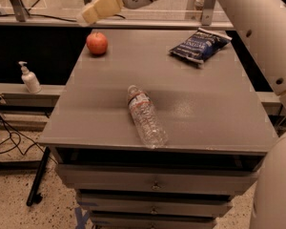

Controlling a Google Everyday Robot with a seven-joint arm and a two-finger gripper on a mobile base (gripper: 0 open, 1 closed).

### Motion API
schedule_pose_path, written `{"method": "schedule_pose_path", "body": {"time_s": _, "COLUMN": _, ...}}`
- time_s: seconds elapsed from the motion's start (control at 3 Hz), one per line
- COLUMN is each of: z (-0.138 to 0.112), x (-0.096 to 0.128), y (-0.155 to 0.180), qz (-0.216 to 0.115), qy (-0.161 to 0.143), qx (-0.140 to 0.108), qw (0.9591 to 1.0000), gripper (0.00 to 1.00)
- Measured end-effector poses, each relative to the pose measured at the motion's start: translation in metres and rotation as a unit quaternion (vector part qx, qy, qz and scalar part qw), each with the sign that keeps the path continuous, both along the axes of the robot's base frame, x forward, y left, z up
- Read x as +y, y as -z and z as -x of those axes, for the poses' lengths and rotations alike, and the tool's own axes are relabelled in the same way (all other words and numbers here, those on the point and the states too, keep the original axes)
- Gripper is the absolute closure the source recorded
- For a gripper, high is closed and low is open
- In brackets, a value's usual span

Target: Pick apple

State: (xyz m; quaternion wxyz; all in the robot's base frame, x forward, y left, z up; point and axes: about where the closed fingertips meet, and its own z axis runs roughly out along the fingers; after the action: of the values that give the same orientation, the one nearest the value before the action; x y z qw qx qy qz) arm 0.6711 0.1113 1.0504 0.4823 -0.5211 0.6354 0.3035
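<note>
The white arm point(257, 27) rises along the right edge, bends over the far side of the surface point(86, 113) and reaches leftward. It ends in the gripper point(101, 6), held above the far-left corner. Whether the gripper is apart or together cannot be told. The clear bottle point(145, 118) lies on its side, well toward the camera from the gripper. The dark blue bag point(200, 44) lies well to the gripper's right. The apple point(97, 43) stands on the surface near the gripper, just beneath it and not touching it.
</note>
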Motion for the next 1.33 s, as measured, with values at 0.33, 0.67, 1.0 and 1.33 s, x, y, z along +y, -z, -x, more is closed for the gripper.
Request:
{"method": "schedule_pose_path", "body": {"time_s": 0.33, "z": -0.025, "x": -0.019, "y": 0.03, "qz": 0.014, "qy": 0.001, "qx": -0.001, "qw": 0.9999, "gripper": 0.0}}
{"method": "schedule_pose_path", "body": {"time_s": 0.67, "z": -0.051, "x": -0.044, "y": 0.056, "qz": 0.034, "qy": 0.004, "qx": -0.005, "qw": 0.9994, "gripper": 0.0}}
{"method": "schedule_pose_path", "body": {"time_s": 1.0, "z": -0.072, "x": -0.056, "y": 0.074, "qz": 0.064, "qy": 0.013, "qx": -0.023, "qw": 0.9976, "gripper": 0.0}}
{"method": "schedule_pose_path", "body": {"time_s": 1.33, "z": -0.093, "x": -0.051, "y": 0.091, "qz": 0.096, "qy": 0.038, "qx": -0.039, "qw": 0.9939, "gripper": 0.0}}
